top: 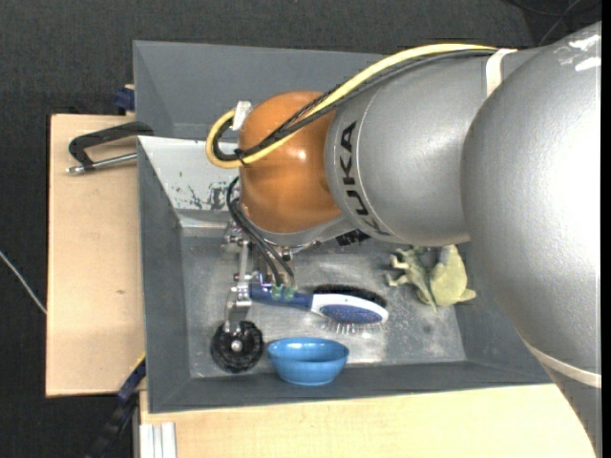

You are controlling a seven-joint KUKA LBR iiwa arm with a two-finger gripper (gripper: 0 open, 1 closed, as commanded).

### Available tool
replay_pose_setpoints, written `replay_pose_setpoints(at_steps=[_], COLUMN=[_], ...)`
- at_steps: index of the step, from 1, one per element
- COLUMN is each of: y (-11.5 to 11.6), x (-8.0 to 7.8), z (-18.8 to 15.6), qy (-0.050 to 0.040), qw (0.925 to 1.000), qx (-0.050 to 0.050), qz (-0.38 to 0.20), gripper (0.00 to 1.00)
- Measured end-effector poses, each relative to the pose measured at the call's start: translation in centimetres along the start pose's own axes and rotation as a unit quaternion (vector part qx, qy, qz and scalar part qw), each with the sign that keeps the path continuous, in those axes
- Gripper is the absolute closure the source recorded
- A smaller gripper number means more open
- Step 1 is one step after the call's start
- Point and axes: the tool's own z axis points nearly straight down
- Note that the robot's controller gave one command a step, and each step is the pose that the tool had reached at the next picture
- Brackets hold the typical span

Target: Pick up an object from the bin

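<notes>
**Gripper point(256, 277) at brush point(329, 304) handle**

Its opening cannot be told. The blue brush lies near the bin's point(162, 284) front, just above the bowl point(307, 361). Likely light, stiff, slick plastic; the narrow handle suits a grasp best.

A silver-grey arm point(458, 151) lettered KUKA, an orange cover point(282, 175), a yellow cable point(410, 53) and a metal gripper point(256, 280) are seen.
</notes>
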Motion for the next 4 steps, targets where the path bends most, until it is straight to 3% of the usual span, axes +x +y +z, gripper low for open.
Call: replay_pose_setpoints(at_steps=[1, 2, 3, 4], y=[-5.2, -0.1, -0.1, 0.6], x=[2.6, 1.9, 1.7, 1.6], z=[9.3, 9.3, 9.1, -5.6], qy=[-0.0024, -0.0039, -0.0054, -0.0075], qw=[0.9831, 0.9588, 0.9591, 0.9519], qx=[0.0, -0.001, -0.001, 0.0], qz=[-0.183, -0.284, -0.283, -0.306], gripper=[0.0, 0.0, 1.0, 1.0])
